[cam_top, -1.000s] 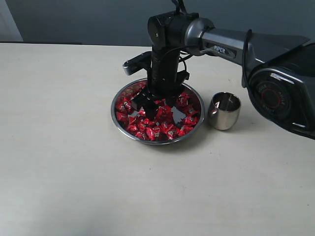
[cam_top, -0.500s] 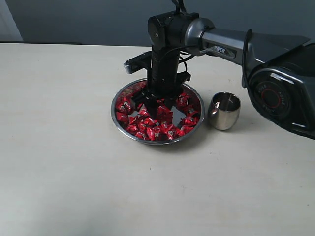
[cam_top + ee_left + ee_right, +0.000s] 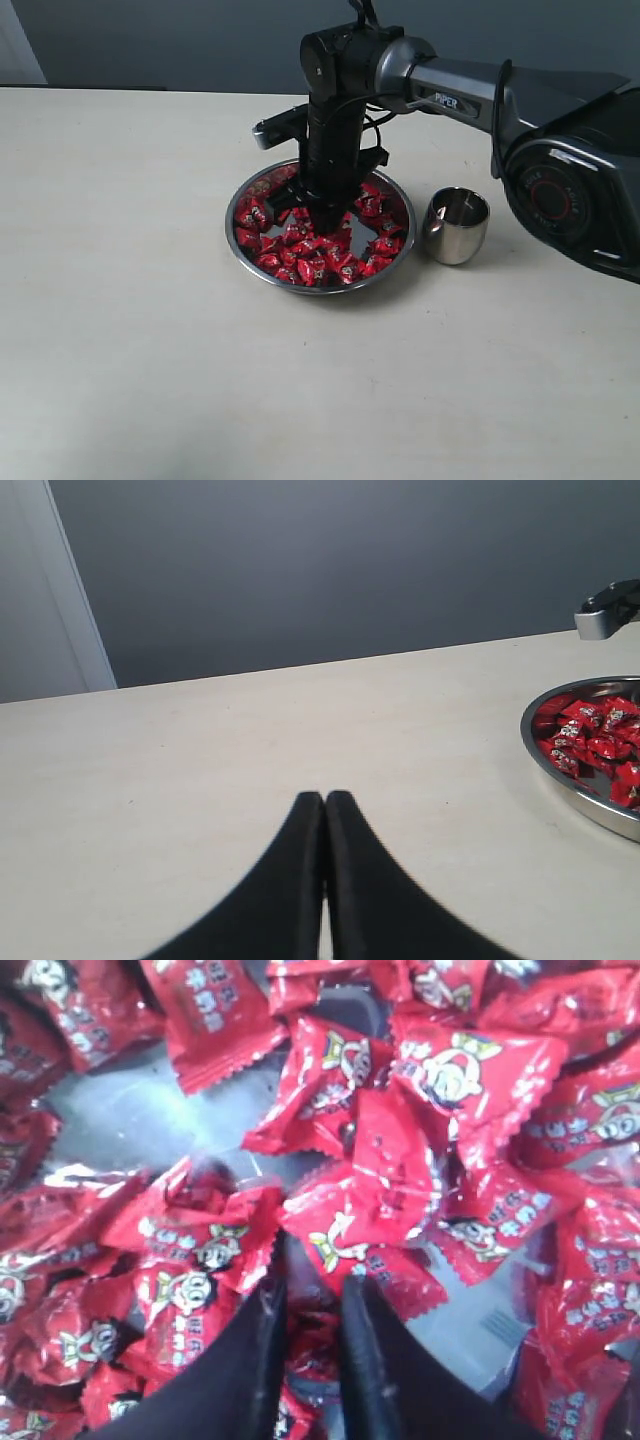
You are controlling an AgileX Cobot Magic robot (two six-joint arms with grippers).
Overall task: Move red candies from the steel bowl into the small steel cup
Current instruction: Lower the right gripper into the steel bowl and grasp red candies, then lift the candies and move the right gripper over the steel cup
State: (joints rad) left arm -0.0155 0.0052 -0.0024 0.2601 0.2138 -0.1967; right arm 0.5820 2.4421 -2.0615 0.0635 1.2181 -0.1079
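The steel bowl (image 3: 318, 290) sits mid-table, filled with red candies (image 3: 310, 262). My right gripper (image 3: 318, 222) points straight down into the pile near the bowl's centre. In the right wrist view its black fingers (image 3: 312, 1285) stand close together with a red candy (image 3: 318, 1345) pinched between them, other wrappers crowding both sides and patches of bare bowl floor (image 3: 140, 1110) showing. The small steel cup (image 3: 456, 226) stands upright just right of the bowl, and I see no candy in it. My left gripper (image 3: 325, 798) is shut and empty over bare table, left of the bowl's rim (image 3: 585, 800).
The pale table (image 3: 130, 330) spreads wide to the left and front of the bowl. The right arm's round black joint is at the right edge, raised to the right of the cup. A grey wall runs along the far table edge.
My right gripper's fingers have closed from wide apart to narrow, down among the candies, and a few wrappers near the bowl's centre shifted. The left gripper, bowl and cup stayed put.
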